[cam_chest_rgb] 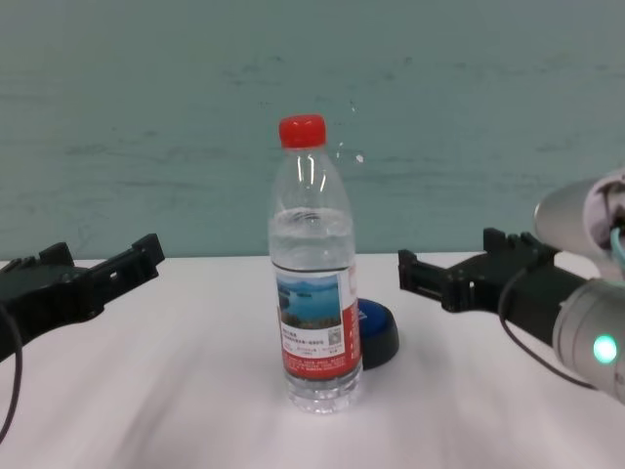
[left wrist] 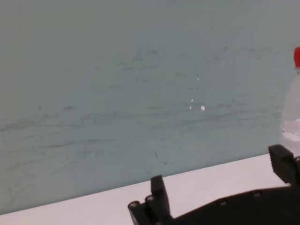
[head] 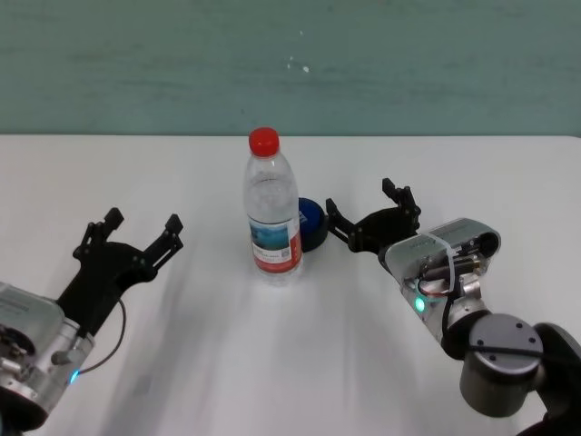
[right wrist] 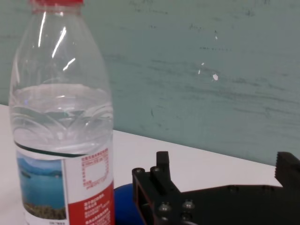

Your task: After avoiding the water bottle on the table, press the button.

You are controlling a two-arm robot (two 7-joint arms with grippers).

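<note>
The water bottle [head: 272, 213] stands upright mid-table, clear with a red cap and a lake label; it also shows in the chest view [cam_chest_rgb: 314, 283] and the right wrist view [right wrist: 63, 131]. The blue button [head: 311, 223] sits just behind and to the right of it, partly hidden by the bottle [cam_chest_rgb: 377, 332]. My right gripper [head: 359, 198] is open, hovering just right of the button, with its nearer fingertip close to the dome [right wrist: 123, 206]. My left gripper [head: 143, 220] is open over the white table [head: 136, 163], well left of the bottle.
A teal wall [head: 408, 64] runs along the table's far edge. Bare tabletop lies in front of the bottle and on both sides. In the left wrist view the bottle [left wrist: 293, 117] is only a sliver beyond the left gripper [left wrist: 218, 168].
</note>
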